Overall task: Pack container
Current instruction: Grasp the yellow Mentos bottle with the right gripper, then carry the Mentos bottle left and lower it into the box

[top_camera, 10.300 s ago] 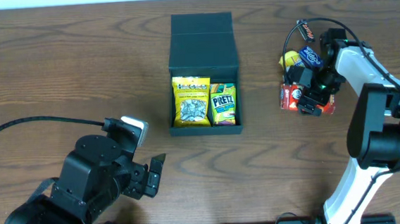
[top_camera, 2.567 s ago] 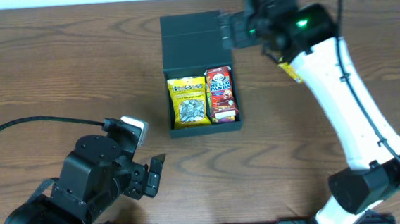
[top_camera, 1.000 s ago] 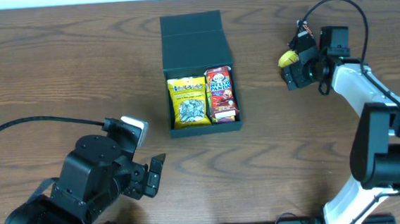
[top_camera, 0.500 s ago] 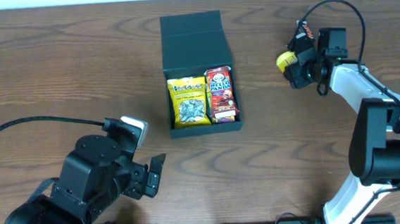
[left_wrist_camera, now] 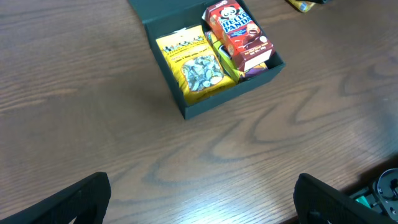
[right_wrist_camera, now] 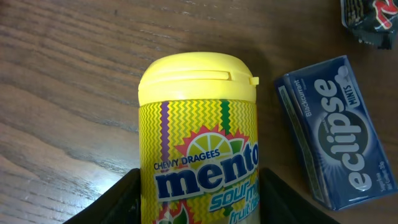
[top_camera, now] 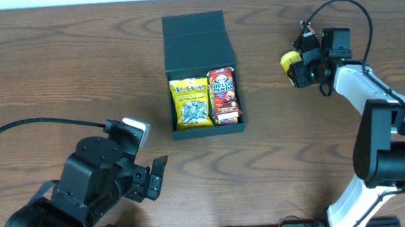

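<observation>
One container [top_camera: 198, 41], dark teal-black and square, at the far middle of the wooden table [top_camera: 57, 73], flap lid thrown back toward the far edge. Holds two items on top, side by side and touching: one yellow packet [top_camera: 191, 103] at left, one red Hello Panda box [top_camera: 223, 95] at right. Shows also, from the left wrist, one green-yellow edge [left_wrist_camera: 217, 53] under the red box, too hidden to name. Well to the right of the box, the right gripper [right_wrist_camera: 200, 202]: two fingers [right_wrist_camera: 121, 202] pressed against both sides of one yellow Mentos bottle [right_wrist_camera: 199, 124], cap pointing away from the wrist; cannot tell whether resting on the wood or lifted. Just beside the bottle, apart from it, one blue Eclipse mints box [right_wrist_camera: 333, 130] lying flat; beyond that, one dark wrapper [right_wrist_camera: 368, 22], cut off by the picture's corner. Near the front left, well apart from the box, the left gripper [left_wrist_camera: 200, 202]: fingers spread wide, gripping nothing, bare wood between them.
</observation>
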Motion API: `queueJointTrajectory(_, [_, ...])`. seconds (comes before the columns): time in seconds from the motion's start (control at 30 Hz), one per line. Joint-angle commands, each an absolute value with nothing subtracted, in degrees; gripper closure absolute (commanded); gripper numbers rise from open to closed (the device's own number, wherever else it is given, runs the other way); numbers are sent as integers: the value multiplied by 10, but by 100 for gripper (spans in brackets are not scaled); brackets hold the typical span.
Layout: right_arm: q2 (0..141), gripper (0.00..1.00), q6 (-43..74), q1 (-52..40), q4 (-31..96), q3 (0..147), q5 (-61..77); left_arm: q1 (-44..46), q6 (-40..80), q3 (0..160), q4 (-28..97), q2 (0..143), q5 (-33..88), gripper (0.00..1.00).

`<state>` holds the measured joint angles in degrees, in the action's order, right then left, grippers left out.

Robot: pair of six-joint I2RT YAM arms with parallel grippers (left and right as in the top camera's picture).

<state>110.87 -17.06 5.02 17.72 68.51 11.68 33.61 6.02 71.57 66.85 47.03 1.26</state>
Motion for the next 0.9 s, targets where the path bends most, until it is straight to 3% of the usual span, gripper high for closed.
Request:
queueJointTrajectory(0.0, [1104,92,-148,44,174,693,143,337,64,723,669,469,9,5])
queueJointTrajectory(0.07, [1097,99,-141,44,174,698,166,337,64,723,669,469,9,5])
queueJointTrajectory(0.43, [974,99,-130,11,177,728,279,337,64,723,669,469,9,5])
queueJointTrajectory(0.63, [891,99,-196,-82,173,728,279,337,64,723,669,469,9,5])
queueJointTrajectory(0.87, [890,99,-319,-200,173,728,279,337,64,723,669,469,9,5])
